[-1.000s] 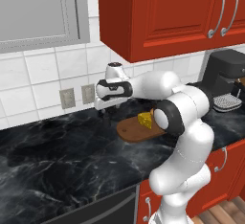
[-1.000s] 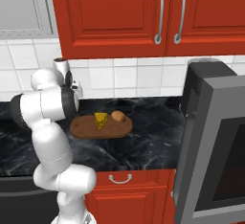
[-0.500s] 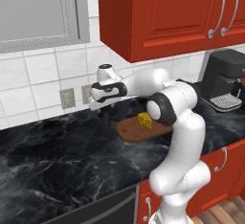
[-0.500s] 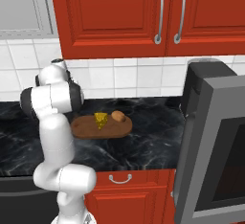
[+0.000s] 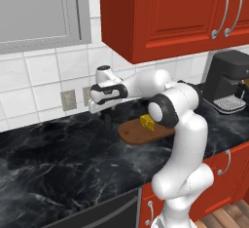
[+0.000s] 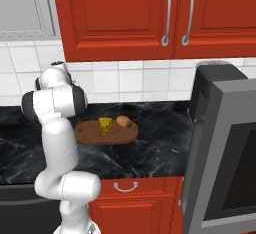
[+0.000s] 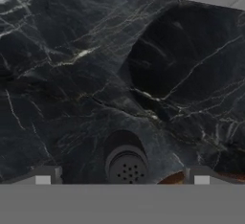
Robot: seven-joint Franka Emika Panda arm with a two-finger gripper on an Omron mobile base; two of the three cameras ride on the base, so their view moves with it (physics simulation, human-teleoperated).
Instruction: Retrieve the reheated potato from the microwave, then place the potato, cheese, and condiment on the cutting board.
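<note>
a black marble countertop (image 5: 58, 159) is backed by white wall tiles (image 5: 34, 83); red cabinets (image 6: 125, 18) are hung above, red drawers (image 6: 130, 203) fitted below.

Glossy black marble counter (image 5: 58, 163), wood cutting board (image 6: 95, 134), glossy red cabinets (image 6: 125, 18), matt white tiles (image 5: 29, 81).

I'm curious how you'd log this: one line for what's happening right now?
gripper: open, above condiment | potato, cheese: on cutting board | condiment: on counter
</note>
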